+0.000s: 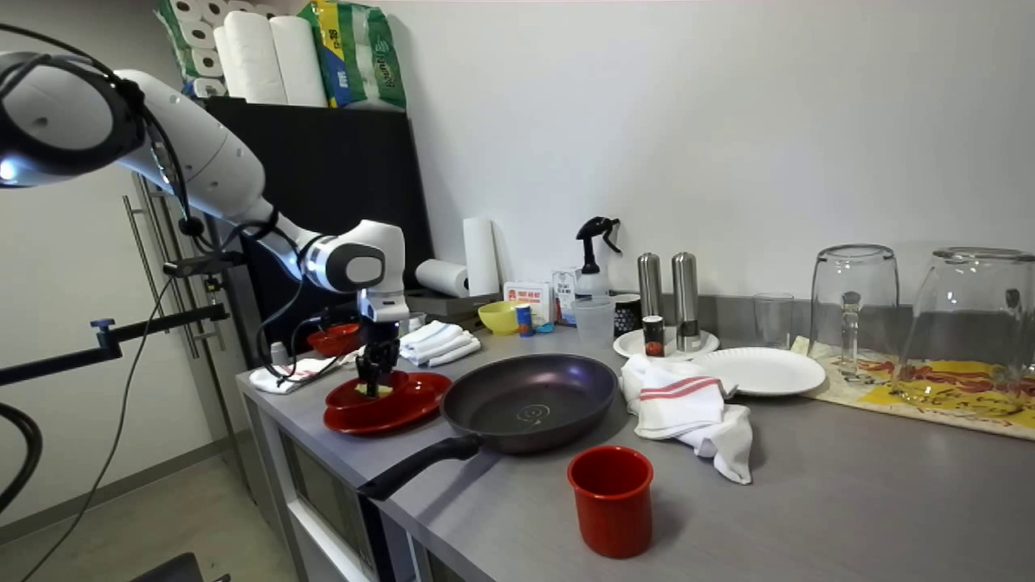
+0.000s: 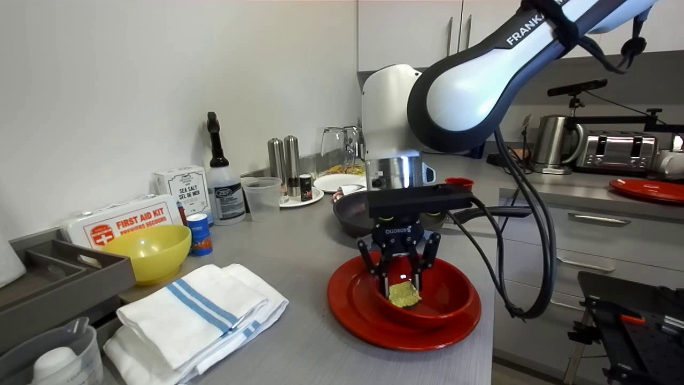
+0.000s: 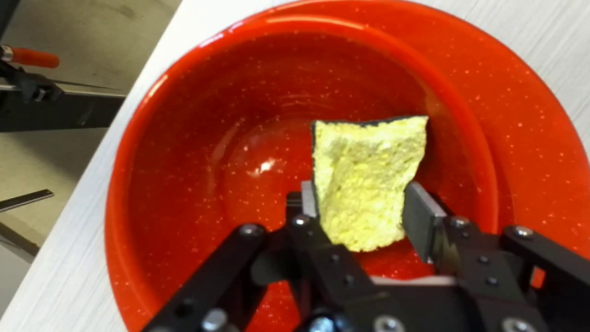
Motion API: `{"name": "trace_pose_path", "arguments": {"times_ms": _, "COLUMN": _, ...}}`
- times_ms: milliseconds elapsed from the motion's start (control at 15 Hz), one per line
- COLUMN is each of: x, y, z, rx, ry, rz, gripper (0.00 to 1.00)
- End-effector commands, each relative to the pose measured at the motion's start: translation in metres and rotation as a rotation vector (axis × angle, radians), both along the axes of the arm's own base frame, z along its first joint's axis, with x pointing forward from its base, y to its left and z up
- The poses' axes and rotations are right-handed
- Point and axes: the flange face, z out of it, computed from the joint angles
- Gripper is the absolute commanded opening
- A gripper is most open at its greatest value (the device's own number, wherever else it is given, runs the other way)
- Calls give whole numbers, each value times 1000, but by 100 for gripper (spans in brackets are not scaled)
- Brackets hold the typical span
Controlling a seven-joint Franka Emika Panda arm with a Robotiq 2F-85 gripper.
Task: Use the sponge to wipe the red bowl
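"FIRST AID KIT" marks a case point(image 2: 128, 218), "SEA SALT" a box point(image 2: 186, 191), "FRANKA" the arm point(image 2: 481, 99), "ROBOTIQ" the pincer point(image 2: 402, 286).

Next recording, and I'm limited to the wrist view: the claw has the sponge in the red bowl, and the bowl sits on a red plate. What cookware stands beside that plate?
Observer: A black frying pan sits next to the red plate.
Operator: I see the sponge inside the red bowl, but none of that. Is it wholly over the counter?
Observer: No, its handle sticks out beyond the counter in both exterior views.
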Motion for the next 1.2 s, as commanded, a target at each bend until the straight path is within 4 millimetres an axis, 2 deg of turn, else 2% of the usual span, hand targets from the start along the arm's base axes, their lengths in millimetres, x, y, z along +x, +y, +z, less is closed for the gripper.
{"name": "trace_pose_path", "arguments": {"times_ms": 0, "x": 5, "y": -1, "z": 1, "rx": 15, "ry": -95, "rz": -21, "gripper": 23}}
{"name": "trace_pose_path", "arguments": {"times_ms": 600, "x": 4, "y": -8, "z": -8, "rx": 9, "ry": -194, "rz": -38, "gripper": 23}}
{"name": "trace_pose_path", "arguments": {"times_ms": 867, "x": -2, "y": -8, "z": -17, "rx": 29, "ry": -119, "rz": -23, "gripper": 23}}
{"name": "trace_pose_path", "arguments": {"times_ms": 1133, "x": -5, "y": -6, "z": -16, "rx": 79, "ry": -46, "rz": 1, "gripper": 23}}
